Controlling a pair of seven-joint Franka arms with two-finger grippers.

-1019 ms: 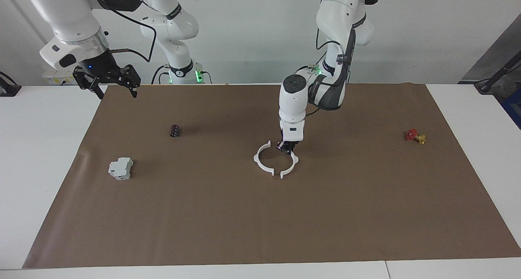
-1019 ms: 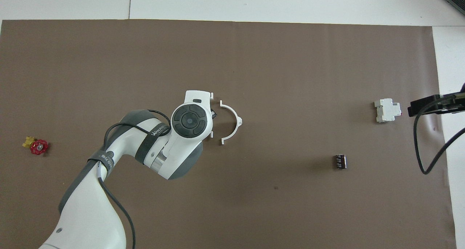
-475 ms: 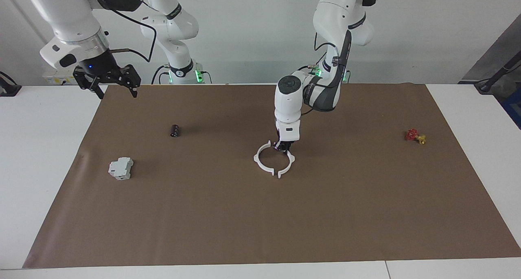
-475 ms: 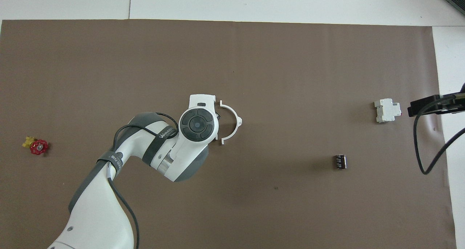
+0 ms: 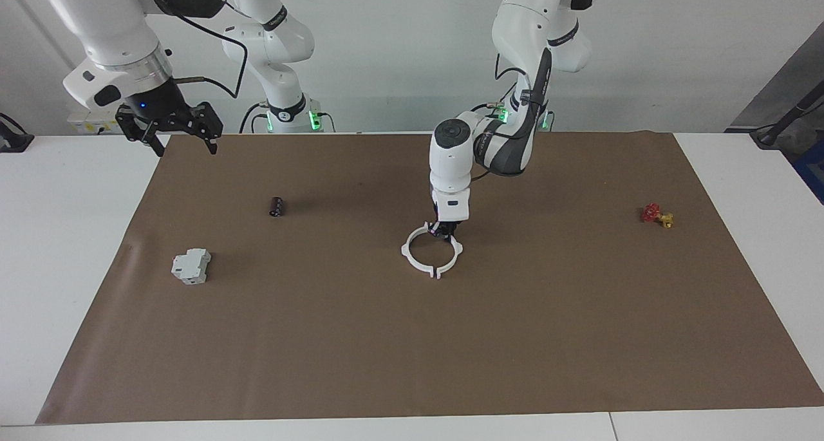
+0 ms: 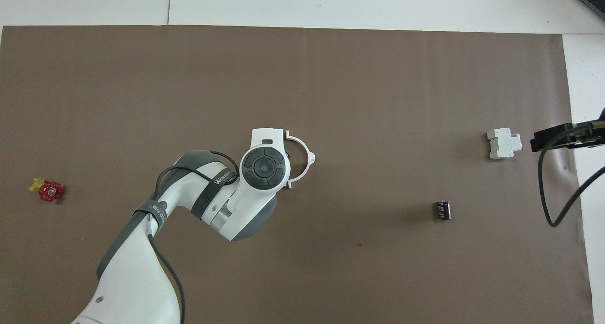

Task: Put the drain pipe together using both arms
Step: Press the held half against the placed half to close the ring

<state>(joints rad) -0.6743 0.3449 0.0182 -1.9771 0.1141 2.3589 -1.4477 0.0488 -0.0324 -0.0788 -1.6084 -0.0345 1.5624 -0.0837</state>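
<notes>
Drain pipe (image 5: 430, 251): two white half-rings lie flat mid-tabletop on the brown mat (image 5: 412, 364); they meet at the end farther from the robots, and the nearer joint is hidden under the wrist.
Left gripper (image 5: 444, 230): down at the half toward the left arm's end, jaws closed, apparently pinching that half near its nearer tab.
Right gripper (image 5: 172, 134): waits in the air with jaws spread wide, over the mat's edge at the right arm's end, holding nothing.
Risk, free half: nothing braces it, so I reckon a push could slide it instead of seating the tabs.
Risk, grip: a thin rim could twist or pop out.
Bystanders: black cylinder (image 5: 276, 206), grey-white block (image 5: 190, 266) and red-yellow valve (image 5: 656, 215) sit well apart.
</notes>
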